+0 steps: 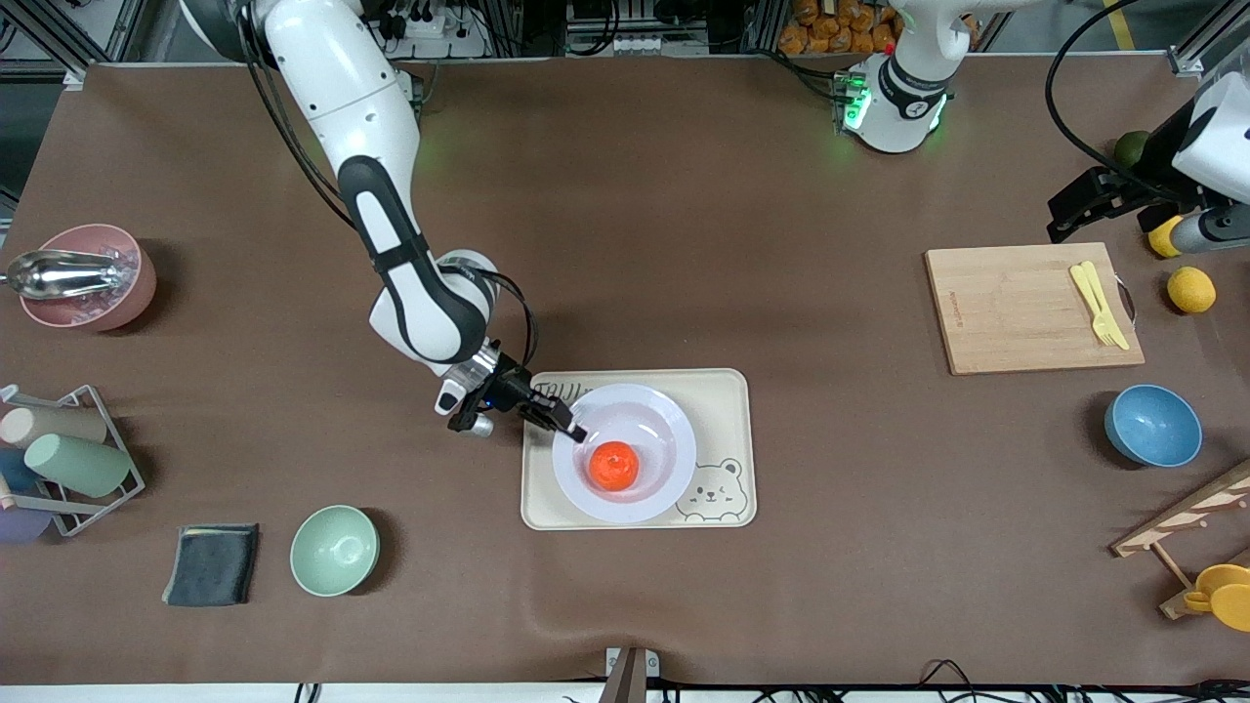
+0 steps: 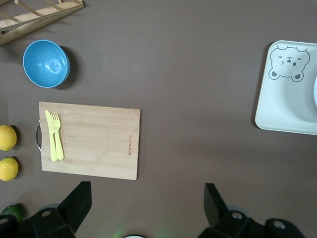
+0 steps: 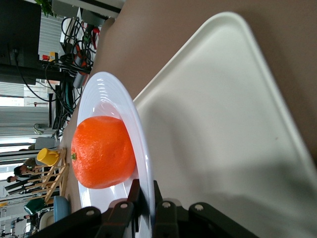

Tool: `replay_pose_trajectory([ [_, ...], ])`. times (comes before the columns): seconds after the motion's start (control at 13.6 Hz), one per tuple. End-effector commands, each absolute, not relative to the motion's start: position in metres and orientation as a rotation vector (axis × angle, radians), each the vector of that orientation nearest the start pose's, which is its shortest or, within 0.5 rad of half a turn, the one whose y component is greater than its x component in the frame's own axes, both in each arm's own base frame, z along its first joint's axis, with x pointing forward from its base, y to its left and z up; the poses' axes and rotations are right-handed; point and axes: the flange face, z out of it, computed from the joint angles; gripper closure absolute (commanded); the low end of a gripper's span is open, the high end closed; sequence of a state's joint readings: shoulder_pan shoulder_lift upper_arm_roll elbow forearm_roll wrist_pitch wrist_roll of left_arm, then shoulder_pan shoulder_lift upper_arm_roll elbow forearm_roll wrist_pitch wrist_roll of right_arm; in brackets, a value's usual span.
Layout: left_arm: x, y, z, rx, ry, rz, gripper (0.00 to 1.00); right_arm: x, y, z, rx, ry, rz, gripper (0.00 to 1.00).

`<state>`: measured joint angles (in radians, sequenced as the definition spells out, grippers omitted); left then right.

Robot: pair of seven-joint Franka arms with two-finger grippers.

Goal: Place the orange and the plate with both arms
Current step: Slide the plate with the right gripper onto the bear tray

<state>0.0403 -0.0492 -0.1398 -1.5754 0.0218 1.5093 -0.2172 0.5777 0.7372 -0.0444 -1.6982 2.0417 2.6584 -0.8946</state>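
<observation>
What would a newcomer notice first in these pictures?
The bright orange draws the eye: it sits in the pale plate, which lies on the cream bear-print tray near the middle of the table. The right gripper is shut on the plate's rim, while the left gripper waits open over the bamboo cutting board.

White arm [image 1: 332, 88] casings, black joint bands, black cables, black fingers [image 1: 559, 415].

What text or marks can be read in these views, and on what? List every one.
Cutting board: a small burned-in brand word near one edge, too small to read.
Tray: a line of partly hidden lettering and a printed bear face.
Plate, orange, bowls: no text.
Nothing else legible.
</observation>
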Motion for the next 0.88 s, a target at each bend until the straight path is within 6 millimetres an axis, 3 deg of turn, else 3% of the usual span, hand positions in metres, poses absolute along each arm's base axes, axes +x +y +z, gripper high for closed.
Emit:
replay_pose_trajectory([
  [0.0,0.525,-0.051,0.646,-3.084,-0.169,-0.011,0.0,0.588,0.328,0.155,-2.131,0.433,-0.368,1.0],
  [0.15,0.525,-0.052,0.644,-3.084,-0.167,-0.007,0.0,0.582,0.333,0.153,-2.138,0.424,-0.36,0.92],
  [0.37,0.525,-0.049,0.642,-3.083,-0.174,0.0,0.0,0.575,0.345,0.153,-2.142,0.41,-0.348,0.71],
  [0.44,0.525,-0.048,0.64,-3.082,-0.176,0.007,0.0,0.575,0.345,0.154,-2.142,0.408,-0.351,0.7],
  [0.51,0.525,-0.048,0.64,-3.082,-0.174,0.007,0.0,0.576,0.343,0.155,-2.142,0.408,-0.355,0.45],
  [0.59,0.524,-0.048,0.641,-3.081,-0.171,0.01,0.0,0.577,0.342,0.156,-2.141,0.408,-0.357,0.0],
  [0.81,0.523,-0.052,0.641,-3.081,-0.164,0.012,0.0,0.585,0.334,0.167,-2.142,0.392,-0.387,0.0],
])
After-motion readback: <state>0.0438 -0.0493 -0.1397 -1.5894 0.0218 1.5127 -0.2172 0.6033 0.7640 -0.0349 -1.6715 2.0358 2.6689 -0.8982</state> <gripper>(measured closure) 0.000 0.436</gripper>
